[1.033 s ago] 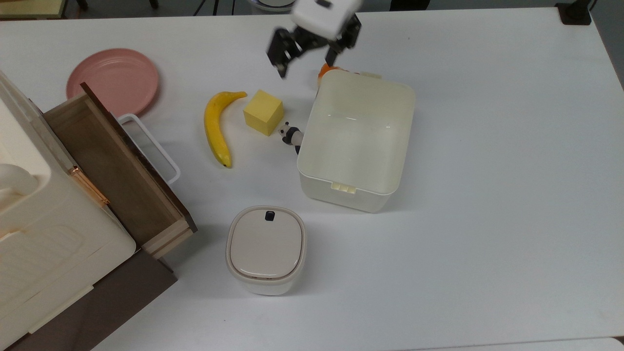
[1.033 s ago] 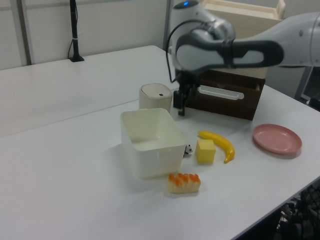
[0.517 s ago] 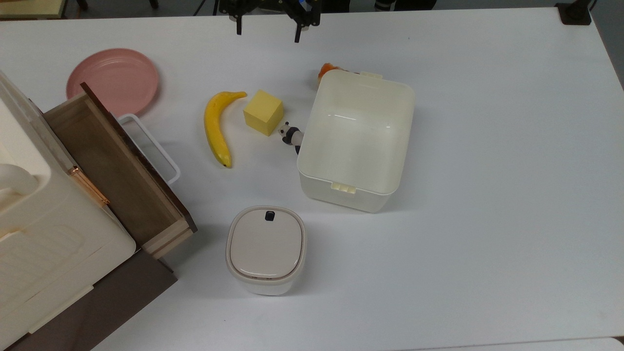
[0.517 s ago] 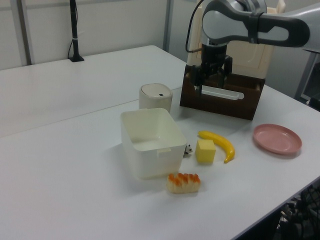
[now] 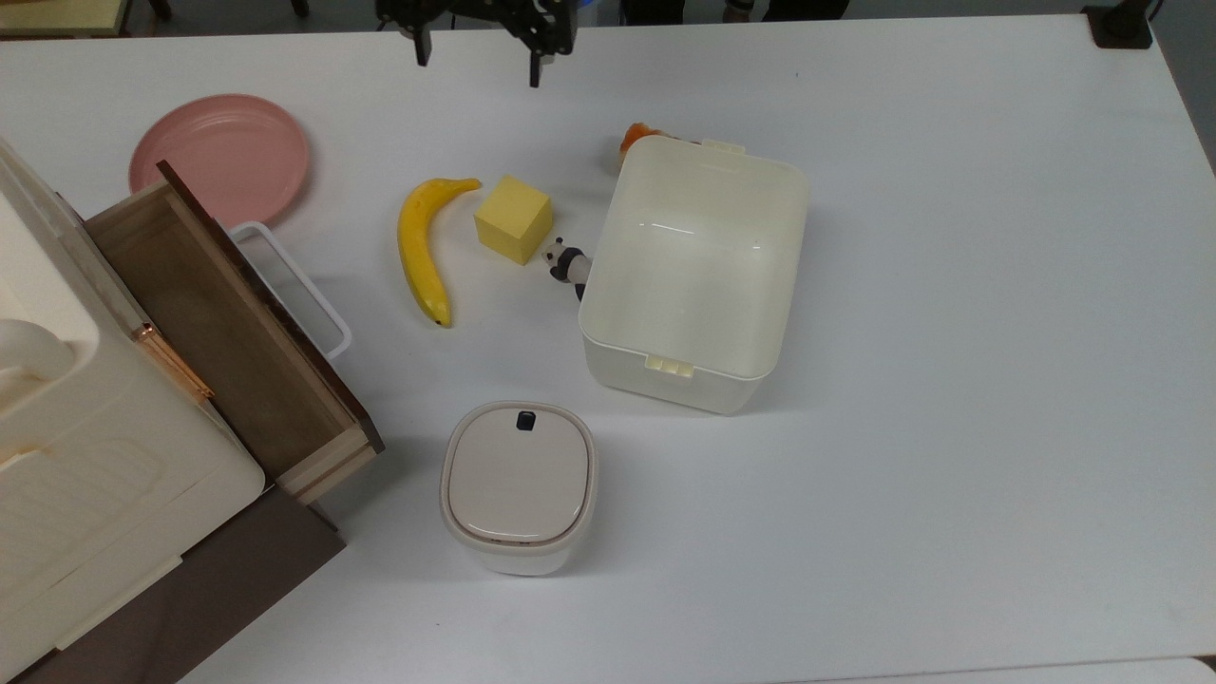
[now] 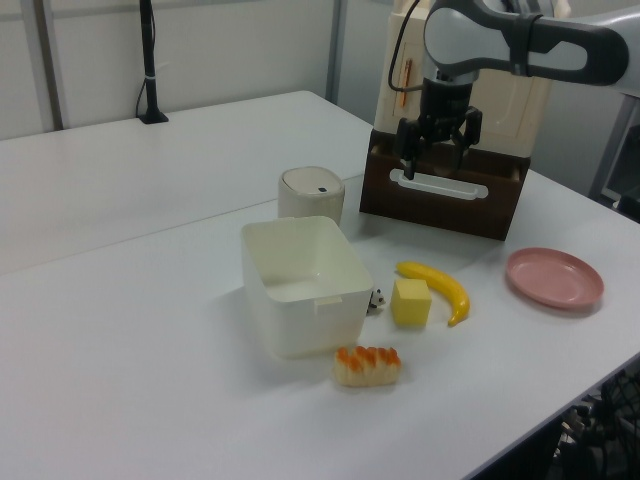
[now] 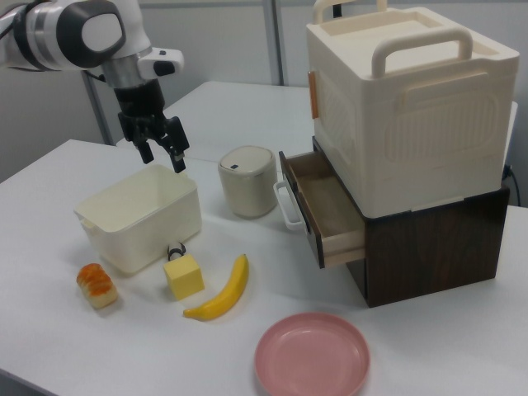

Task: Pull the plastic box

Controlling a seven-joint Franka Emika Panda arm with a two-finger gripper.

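The plastic box (image 5: 665,383) is a large cream-white lidless tub, empty, standing in the middle of the white table; it is also seen in the left view (image 6: 300,322) and the right view (image 7: 150,231). My gripper (image 5: 475,59) hangs open and empty, high over the table's far edge, up and to the left of the box in the top view. In the left view the gripper (image 6: 437,155) appears in front of the dark drawer. In the right view the gripper (image 7: 163,158) appears just above the box's far rim. It touches nothing.
Left of the box in the top view lie a small panda figure (image 5: 568,265), a yellow cube (image 5: 513,231) and a banana (image 5: 421,249). An orange-topped bun (image 5: 637,138) sits behind the box. A lidded container (image 5: 519,484), a pink plate (image 5: 220,157) and a cabinet with an open drawer (image 5: 223,323) stand nearby.
The gripper has risen from beside the box's far corner and moved away to the top view's upper left. The box has not moved.
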